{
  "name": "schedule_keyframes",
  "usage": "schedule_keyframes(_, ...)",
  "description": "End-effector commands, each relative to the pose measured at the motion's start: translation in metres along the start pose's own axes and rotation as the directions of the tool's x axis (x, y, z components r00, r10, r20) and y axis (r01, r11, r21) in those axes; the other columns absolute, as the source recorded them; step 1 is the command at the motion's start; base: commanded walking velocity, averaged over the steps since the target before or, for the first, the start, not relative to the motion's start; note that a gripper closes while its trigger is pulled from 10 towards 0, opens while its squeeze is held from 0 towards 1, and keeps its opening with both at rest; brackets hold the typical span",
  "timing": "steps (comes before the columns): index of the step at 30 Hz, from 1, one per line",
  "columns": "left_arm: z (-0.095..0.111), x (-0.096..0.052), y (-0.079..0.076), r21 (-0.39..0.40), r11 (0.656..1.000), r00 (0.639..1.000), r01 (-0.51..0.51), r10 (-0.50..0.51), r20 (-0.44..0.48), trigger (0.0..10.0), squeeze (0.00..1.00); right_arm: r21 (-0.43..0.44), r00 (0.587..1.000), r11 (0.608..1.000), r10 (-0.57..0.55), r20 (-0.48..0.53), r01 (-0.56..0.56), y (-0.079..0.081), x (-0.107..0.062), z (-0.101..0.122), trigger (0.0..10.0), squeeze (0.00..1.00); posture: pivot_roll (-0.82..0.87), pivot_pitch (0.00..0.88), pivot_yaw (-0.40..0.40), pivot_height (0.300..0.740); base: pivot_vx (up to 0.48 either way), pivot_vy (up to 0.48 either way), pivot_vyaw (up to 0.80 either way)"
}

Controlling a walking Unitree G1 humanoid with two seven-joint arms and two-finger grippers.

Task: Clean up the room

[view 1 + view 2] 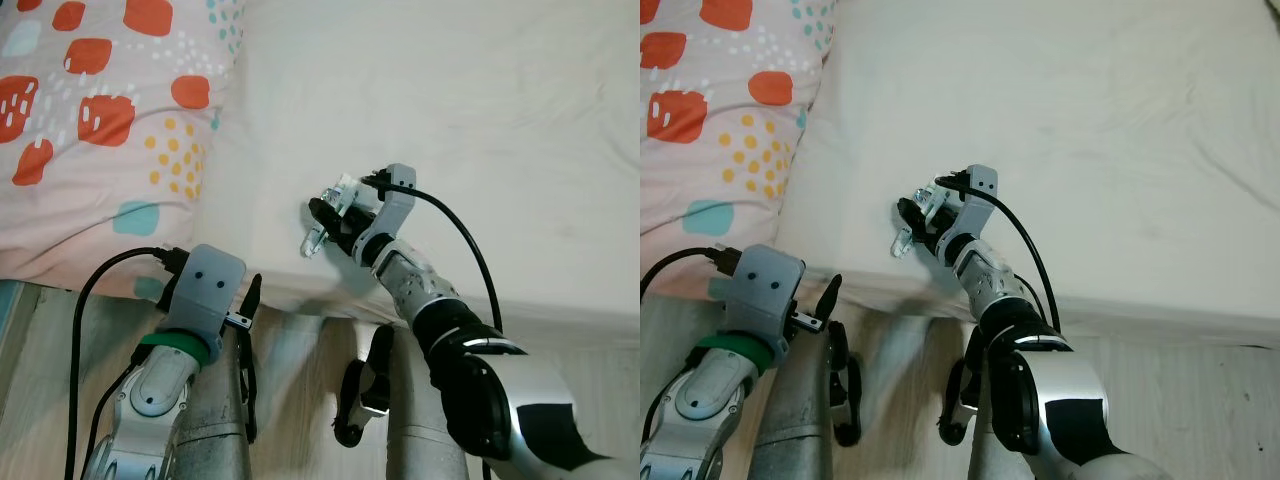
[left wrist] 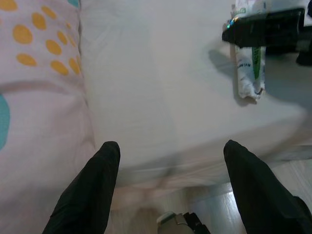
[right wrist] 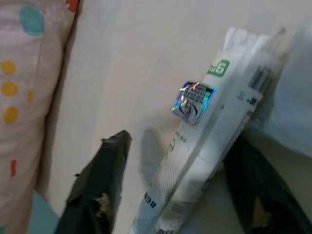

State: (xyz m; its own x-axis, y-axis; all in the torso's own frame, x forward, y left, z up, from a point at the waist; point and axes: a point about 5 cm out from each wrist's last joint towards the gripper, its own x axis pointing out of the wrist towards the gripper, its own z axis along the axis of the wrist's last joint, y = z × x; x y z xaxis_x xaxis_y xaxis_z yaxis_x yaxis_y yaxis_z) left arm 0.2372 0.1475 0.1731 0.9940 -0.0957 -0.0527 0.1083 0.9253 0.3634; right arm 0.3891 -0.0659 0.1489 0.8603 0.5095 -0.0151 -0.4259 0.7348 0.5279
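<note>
one white tube (image 3: 204, 161) lies between the right claw's (image 1: 325, 222) spread fingers.

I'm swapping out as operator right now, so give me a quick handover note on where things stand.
Right gripper: reached over the bed, fingers open around a white tube lying on the sheet near the edge, not yet clamped.
Left gripper: open, idle, low by the bed edge near the patterned pillow.
Done: tube reached.
Left: close on the tube, lift it, put it away.
</note>
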Motion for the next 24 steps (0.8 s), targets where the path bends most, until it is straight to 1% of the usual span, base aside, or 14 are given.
schedule_keyframes(1,-0.007,-0.004,-0.004,-0.005,1.000,0.999,0.019,-0.020,-0.039,10.0,0.00,0.069,0.998,0.998,-0.009,-0.066,0.013,-0.005,-0.005,-0.020,0.0,0.00,0.34,0.542,-0.036,0.610,0.000,0.000,0.00)
schedule_keyframes(3,-0.006,-0.002,-0.004,-0.007,1.000,0.999,0.021,-0.021,-0.038,10.0,0.00,0.088,0.998,0.996,0.014,-0.056,-0.009,-0.006,-0.006,-0.018,0.0,0.00,0.32,0.534,-0.035,0.610,0.000,0.000,0.00)
schedule_keyframes(8,-0.004,0.001,-0.006,-0.012,1.000,0.999,0.026,-0.027,-0.036,10.0,0.00,0.096,0.998,0.995,0.035,-0.043,-0.031,-0.008,-0.007,-0.014,0.0,0.00,0.31,0.518,-0.036,0.610,0.000,0.000,0.00)
schedule_keyframes(16,0.000,0.007,-0.008,-0.015,0.999,0.999,0.035,-0.036,-0.022,10.0,0.00,0.087,0.999,0.996,0.031,-0.040,-0.028,-0.012,-0.009,-0.011,0.0,0.00,0.29,0.489,-0.034,0.610,0.000,0.000,0.00)
schedule_keyframes(17,0.002,0.012,-0.009,-0.015,0.999,0.999,0.039,-0.039,-0.011,10.0,0.00,0.075,0.999,0.997,0.021,-0.049,-0.018,-0.014,-0.010,-0.012,0.0,0.00,0.28,0.462,-0.035,0.610,0.000,0.000,0.00)
schedule_keyframes(21,0.004,0.018,-0.010,-0.017,0.999,0.999,0.041,-0.041,0.001,10.0,0.00,0.066,0.999,0.998,0.020,-0.047,-0.017,-0.015,-0.011,-0.011,0.0,0.00,0.28,0.445,-0.036,0.610,0.000,0.000,0.00)
schedule_keyframes(22,0.005,0.020,-0.011,-0.018,0.999,0.999,0.043,-0.043,0.009,10.0,0.00,0.057,0.999,0.998,0.032,-0.038,-0.030,-0.014,-0.010,-0.008,0.0,0.00,0.26,0.422,-0.037,0.610,0.000,0.000,0.00)
schedule_keyframes(23,0.006,0.022,-0.012,-0.018,0.999,0.999,0.044,-0.044,0.014,10.0,0.00,0.051,0.999,0.998,0.042,-0.032,-0.041,-0.014,-0.010,-0.006,0.0,0.00,0.26,0.422,-0.037,0.610,0.000,0.000,0.00)
schedule_keyframes(24,0.006,0.028,-0.013,-0.021,0.999,0.999,0.047,-0.046,0.022,10.0,0.00,0.048,0.998,0.997,0.060,-0.018,-0.059,-0.012,-0.009,-0.002,0.0,0.00,0.25,0.399,-0.039,0.610,0.000,0.000,0.00)
